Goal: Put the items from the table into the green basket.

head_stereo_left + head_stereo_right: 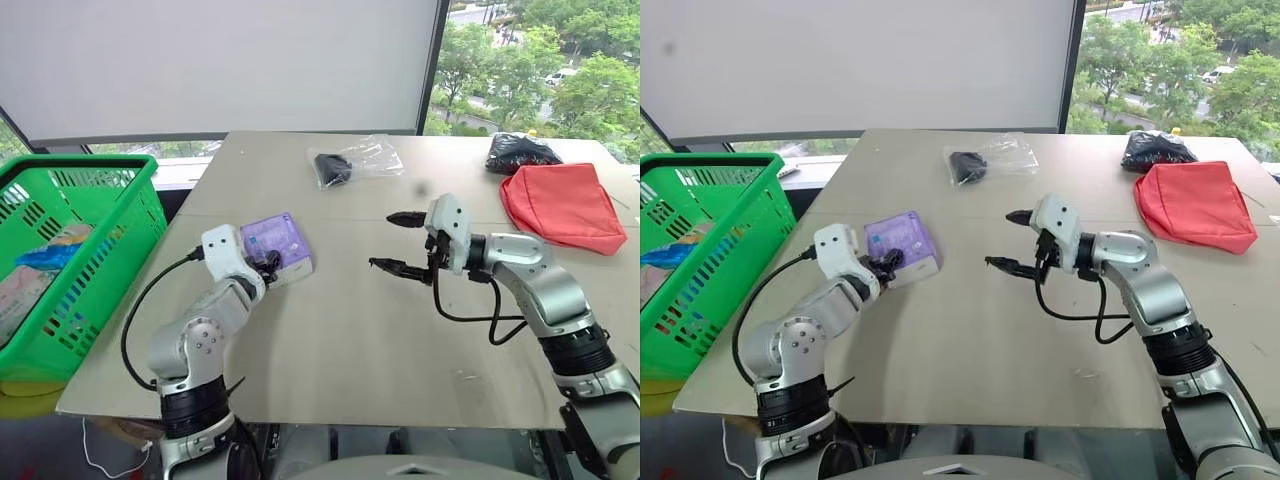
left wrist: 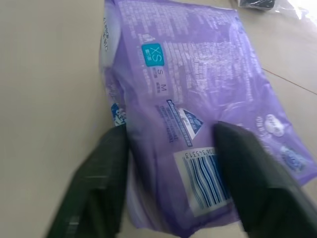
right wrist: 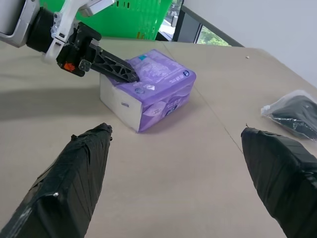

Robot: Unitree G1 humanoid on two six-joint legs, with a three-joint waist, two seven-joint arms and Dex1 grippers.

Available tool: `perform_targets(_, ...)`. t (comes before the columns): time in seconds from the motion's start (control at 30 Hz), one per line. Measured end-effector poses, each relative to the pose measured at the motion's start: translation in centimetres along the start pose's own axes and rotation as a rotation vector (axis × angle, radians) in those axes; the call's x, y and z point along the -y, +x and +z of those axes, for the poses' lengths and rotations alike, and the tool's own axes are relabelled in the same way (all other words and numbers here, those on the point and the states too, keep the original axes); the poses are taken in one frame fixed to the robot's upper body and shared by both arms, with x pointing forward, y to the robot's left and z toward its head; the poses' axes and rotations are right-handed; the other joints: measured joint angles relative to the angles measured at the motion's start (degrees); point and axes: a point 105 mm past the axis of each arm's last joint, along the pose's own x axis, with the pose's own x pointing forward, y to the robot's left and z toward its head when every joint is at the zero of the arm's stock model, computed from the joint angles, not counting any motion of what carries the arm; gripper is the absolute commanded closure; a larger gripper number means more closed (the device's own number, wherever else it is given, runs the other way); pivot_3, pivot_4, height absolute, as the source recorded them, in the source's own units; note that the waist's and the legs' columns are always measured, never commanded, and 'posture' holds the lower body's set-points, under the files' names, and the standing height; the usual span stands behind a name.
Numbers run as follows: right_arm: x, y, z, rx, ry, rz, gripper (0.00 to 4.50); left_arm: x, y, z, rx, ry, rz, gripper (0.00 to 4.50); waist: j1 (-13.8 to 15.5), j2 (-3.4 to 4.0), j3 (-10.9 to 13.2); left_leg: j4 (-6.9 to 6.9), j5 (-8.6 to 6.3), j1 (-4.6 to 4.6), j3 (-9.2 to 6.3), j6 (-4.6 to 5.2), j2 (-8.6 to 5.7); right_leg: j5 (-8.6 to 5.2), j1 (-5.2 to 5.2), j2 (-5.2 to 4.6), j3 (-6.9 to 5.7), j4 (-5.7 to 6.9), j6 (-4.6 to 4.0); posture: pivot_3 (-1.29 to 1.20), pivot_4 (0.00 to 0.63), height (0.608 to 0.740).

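Note:
The purple box (image 1: 275, 240) lies flat on the table (image 1: 350, 340), left of centre. My left gripper (image 2: 171, 131) is closing on its near end, one black finger at each side, and the soft pack lies between them. The right wrist view shows a left finger (image 3: 119, 69) lying over the box (image 3: 153, 79). My right gripper (image 1: 381, 240) hovers open above mid-table, pointing left toward the box with nothing between its fingers. The green basket (image 1: 80, 165) stands off the table's left edge.
A clear bag with a black object (image 1: 350, 160) lies at the table's far middle. A black crinkly bag (image 1: 520, 152) and a red fabric pouch (image 1: 565, 205) sit at the far right. The basket holds some blue and pale packets (image 1: 45, 260).

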Motion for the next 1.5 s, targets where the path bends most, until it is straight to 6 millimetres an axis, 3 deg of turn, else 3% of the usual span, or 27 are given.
perform_targets(0.1, 0.0, 0.0, -0.2, -0.011, 0.006, -0.004, 0.0, 0.0, 0.2, 0.2, 0.014, -0.047, 0.006, 4.39, 0.1, 0.08, -0.05, 0.0, 0.0, -0.02, -0.03, 0.0, 0.0, 0.01, 0.01, -0.01, -0.02, -0.04, 0.01, -0.01, 0.0, 0.74)
perform_targets(0.27, 0.0, 0.1, -0.2, -0.015, 0.017, -0.008, 0.0, -0.5, 0.4, 0.5, 0.037, -0.048, 0.016, 4.45, 0.06, 0.1, -0.05, 0.0, 0.0, -0.02, -0.07, 0.0, 0.0, 0.01, 0.03, 0.02, -0.05, -0.06, 0.01, 0.0, 0.0, 0.74)
perform_targets(0.37, -0.7, 0.8, 0.5, 0.037, 0.074, 0.016, 0.0, -0.9, 0.3, 2.6, 0.089, 0.051, 0.042, 4.45, -0.24, 0.0, 0.1, 0.0, 0.0, -0.15, -0.12, -0.01, 0.07, 0.02, -0.08, 0.19, -0.04, -0.07, -0.01, 0.01, 0.0, 0.74)
perform_targets(0.4, -0.9, 1.0, 0.9, 0.054, 0.091, 0.029, 0.0, -1.2, 0.2, 3.7, 0.116, 0.086, 0.053, 4.45, -0.32, -0.04, 0.15, 0.0, 0.0, -0.19, -0.14, -0.01, 0.09, 0.02, -0.13, 0.22, -0.06, -0.06, -0.02, 0.02, 0.0, 0.74)
perform_targets(0.5, -1.8, 2.1, 3.2, 0.148, 0.141, 0.09, 0.0, -2.5, -1.6, 11.4, 0.312, 0.289, 0.149, 4.45, -0.9, -0.12, 0.28, -0.06, 0.0, -0.3, -0.22, -0.03, 0.27, 0.03, -0.26, 0.33, -0.1, -0.07, -0.07, 0.03, 0.0, 0.74)
perform_targets(0.6, -2.5, 3.2, 5.9, 0.242, 0.175, 0.146, 0.0, -5.0, -5.3, 18.8, 0.501, 0.441, 0.318, 4.45, -1.71, -0.06, 0.28, -0.32, -0.01, -0.21, -0.09, -0.05, 0.27, 0.03, -0.3, 0.31, 0.03, -0.21, -0.07, 0.06, 0.0, 0.74)
perform_targets(0.63, -2.7, 3.4, 6.6, 0.268, 0.185, 0.162, 0.0, -6.2, -6.8, 20.7, 0.555, 0.474, 0.389, 4.45, -1.71, -0.05, 0.27, -0.42, -0.01, -0.15, -0.03, -0.05, 0.2, 0.03, -0.3, 0.2, 0.06, -0.21, -0.06, 0.06, 0.0, 0.74)
perform_targets(0.7, -2.9, 3.9, 7.9, 0.321, 0.214, 0.177, 0.0, -9.2, -8.9, 22.6, 0.574, 0.518, 0.519, 4.45, -1.63, -0.03, 0.29, -0.59, -0.02, -0.18, -0.01, -0.07, 0.18, 0.02, -0.38, 0.17, 0.09, -0.28, -0.06, 0.07, 0.0, 0.74)
perform_targets(0.8, -3.1, 4.2, 9.3, 0.369, 0.233, 0.197, 0.0, -12.9, -9.9, 22.0, 0.515, 0.519, 0.625, 4.45, -0.99, -0.01, 0.3, -0.81, -0.01, -0.19, -0.1, -0.07, 0.05, 0.01, -0.41, -0.05, -0.03, -0.35, -0.05, 0.09, 0.0, 0.74)
perform_targets(0.97, -3.2, 4.5, 11.4, 0.461, 0.292, 0.226, 0.0, -18.5, -9.8, 18.3, 0.373, 0.501, 0.7, 4.45, 0.28, -0.14, 0.26, -0.85, 0.01, -0.2, -0.13, -0.13, 0.02, 0.01, -0.45, -0.18, -0.11, -0.33, -0.06, 0.11, 0.0, 0.74)
perform_targets(1.13, -3.2, 4.6, 11.8, 0.462, 0.285, 0.239, 0.0, -20.6, -9.9, 17.2, 0.36, 0.445, 0.728, 4.45, 1.66, -0.25, 0.2, -0.84, -0.01, -0.2, -0.24, -0.23, 0.02, 0.01, -0.46, -0.25, -0.25, -0.33, -0.08, 0.12, 0.0, 0.74)
perform_targets(1.17, -3.1, 4.7, 11.8, 0.461, 0.288, 0.239, 0.0, -20.8, -9.9, 17.3, 0.366, 0.445, 0.731, 3.55, 1.84, -0.26, 0.2, -0.84, -0.01, -0.21, -0.24, -0.24, 0.01, 0.02, -0.46, -0.29, -0.25, -0.33, -0.08, 0.12, 0.0, 0.74)
perform_targets(1.23, -3.1, 4.7, 11.8, 0.461, 0.29, 0.241, 0.0, -20.9, -10.1, 17.4, 0.381, 0.444, 0.732, 2.9, 1.93, -0.26, 0.2, -0.85, -0.02, -0.22, -0.22, -0.27, -0.01, 0.02, -0.47, -0.34, -0.24, -0.34, -0.08, 0.11, 0.0, 0.74)
perform_targets(1.33, -3.1, 4.7, 11.8, 0.466, 0.285, 0.238, 0.0, -20.5, -10.0, 17.8, 0.423, 0.454, 0.712, 1.45, 1.87, -0.35, 0.14, -0.88, -0.03, -0.23, -0.2, -0.28, -0.01, 0.02, -0.48, -0.37, -0.22, -0.34, -0.09, 0.11, 0.0, 0.74)
perform_targets(1.5, -2.7, 4.5, 11.3, 0.443, 0.262, 0.209, 0.0, -19.3, -9.3, 18.0, 0.492, 0.444, 0.636, 1.45, 1.73, -0.47, 0.05, -0.93, -0.02, -0.48, -0.18, -0.26, 0.01, 0.01, -0.79, -0.36, -0.21, -0.28, -0.13, 0.11, 0.0, 0.74)
